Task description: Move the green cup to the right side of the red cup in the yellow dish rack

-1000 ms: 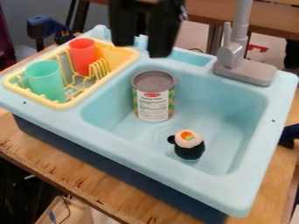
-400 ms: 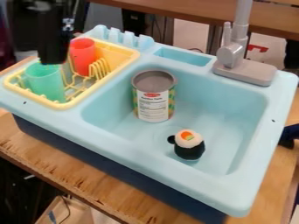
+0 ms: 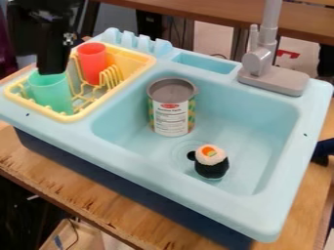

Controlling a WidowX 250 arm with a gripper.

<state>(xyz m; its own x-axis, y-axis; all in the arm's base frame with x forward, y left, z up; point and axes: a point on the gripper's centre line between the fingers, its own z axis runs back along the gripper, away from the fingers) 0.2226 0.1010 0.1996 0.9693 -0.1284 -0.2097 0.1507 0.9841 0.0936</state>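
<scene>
At the upper left of the camera view hangs my black gripper (image 3: 52, 66), its lower end just above the rim of the green cup (image 3: 51, 92). Whether it touches that rim I cannot tell. Behind the green cup, the red cup (image 3: 93, 63) stands in the same yellow dish rack (image 3: 73, 117). Inside the blue sink basin, a tin can (image 3: 172, 108) is upright toward the back left. A sushi-shaped toy (image 3: 211, 162) in black and white, with an orange and green top, lies near the drain.
The light blue toy sink (image 3: 147, 163) sits on a wooden table (image 3: 78, 193). A grey faucet (image 3: 260, 59) rises at its back right corner. Slots and a shallow tray (image 3: 205, 63) run along the back edge.
From the top centre, my gripper has moved left to the dish rack, with only a slight shift since the later earlier frame. The cups, can and toy have kept their places.
</scene>
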